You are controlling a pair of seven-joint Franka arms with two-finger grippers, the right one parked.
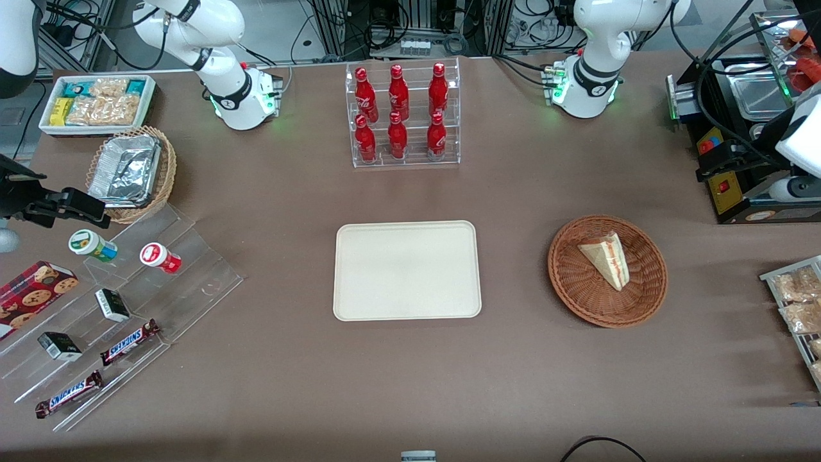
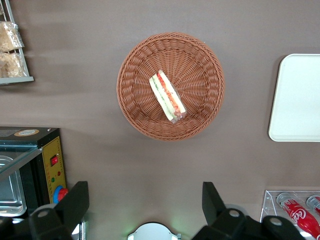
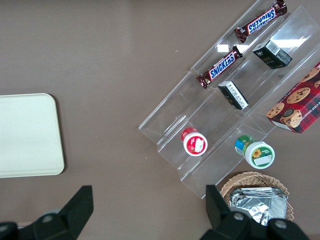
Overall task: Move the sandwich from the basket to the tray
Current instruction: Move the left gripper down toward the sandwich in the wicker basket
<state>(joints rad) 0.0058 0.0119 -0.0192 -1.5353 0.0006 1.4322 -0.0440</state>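
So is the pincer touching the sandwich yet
Apart. In the left wrist view the open pincer hangs high over bare table, with brown tabletop showing between its fingers and the basket holding the sandwich.

The table holds 1 sandwich (image 1: 606, 258), 2 baskets (image 1: 580, 292), 1 tray (image 1: 406, 270), 6 red bottles (image 1: 398, 112), 2 Snickers bars (image 1: 130, 342) and 1 open gripper (image 2: 145, 202) above.

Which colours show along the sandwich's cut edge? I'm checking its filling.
Red and green between pale bread on the triangular sandwich wedge, clearest in the left wrist view; gripper hovers apart, jaws open.
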